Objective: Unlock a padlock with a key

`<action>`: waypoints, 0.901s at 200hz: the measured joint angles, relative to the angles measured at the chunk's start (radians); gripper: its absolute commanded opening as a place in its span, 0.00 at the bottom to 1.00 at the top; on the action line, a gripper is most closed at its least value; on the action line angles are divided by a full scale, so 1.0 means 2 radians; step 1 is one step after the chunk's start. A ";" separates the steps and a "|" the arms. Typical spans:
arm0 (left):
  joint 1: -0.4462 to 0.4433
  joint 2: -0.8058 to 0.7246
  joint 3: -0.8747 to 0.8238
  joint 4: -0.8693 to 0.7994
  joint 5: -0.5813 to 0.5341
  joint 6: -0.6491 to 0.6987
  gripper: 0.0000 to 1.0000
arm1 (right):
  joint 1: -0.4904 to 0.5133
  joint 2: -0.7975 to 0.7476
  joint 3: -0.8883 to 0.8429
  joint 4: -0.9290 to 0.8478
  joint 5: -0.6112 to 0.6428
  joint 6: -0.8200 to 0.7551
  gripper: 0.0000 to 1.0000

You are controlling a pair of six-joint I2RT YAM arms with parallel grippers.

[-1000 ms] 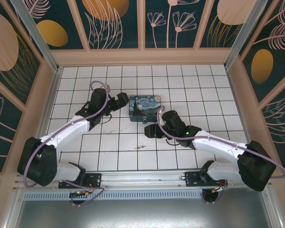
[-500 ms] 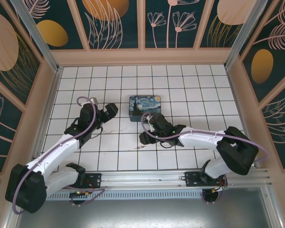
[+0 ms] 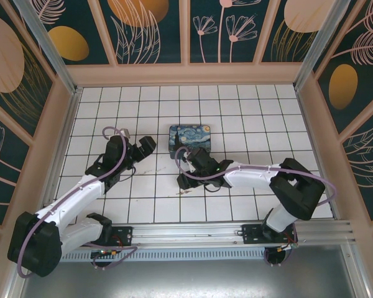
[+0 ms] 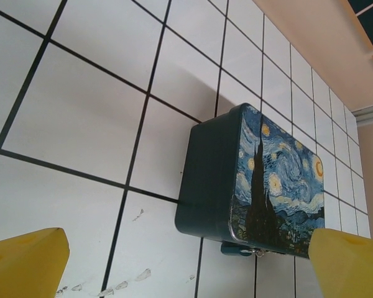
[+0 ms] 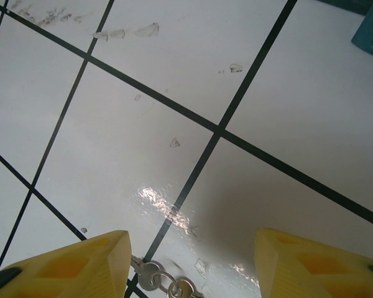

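pincers: two, yellow-tipped; left pincer [image 4: 188, 261] spread wide, right pincer [image 5: 191, 248] spread, pinching nothing
keys [image 5: 150, 273]: two, silvery, on a small ring, flat on tile just beside the right pincer
box [image 4: 280, 180]: one, rounded, starry lid
padlock [image 4: 241, 249]: one, teal, against the box's front side
table [image 3: 261, 124]: glossy white tiles, open around

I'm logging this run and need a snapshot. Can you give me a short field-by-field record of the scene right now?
left gripper: open, facing the painted box
right gripper: open, low over the tiles
keys: flat on a tile, on a small ring, beside one finger, ungripped
padlock: small teal piece at the box's lower edge, seemingly attached
progress: key not yet in padlock
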 measured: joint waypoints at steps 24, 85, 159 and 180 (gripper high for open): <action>0.002 0.000 -0.005 0.000 0.000 -0.001 0.99 | 0.001 0.011 0.006 0.000 0.000 0.000 0.55; 0.002 0.000 -0.006 0.000 0.003 -0.001 0.99 | 0.023 0.044 0.019 0.000 -0.004 0.000 0.52; 0.002 0.010 -0.006 0.006 0.007 -0.001 0.99 | 0.053 0.045 0.019 -0.007 0.010 0.000 0.53; 0.002 0.014 -0.006 0.009 0.013 -0.001 0.99 | 0.061 0.043 0.019 -0.014 0.018 -0.007 0.55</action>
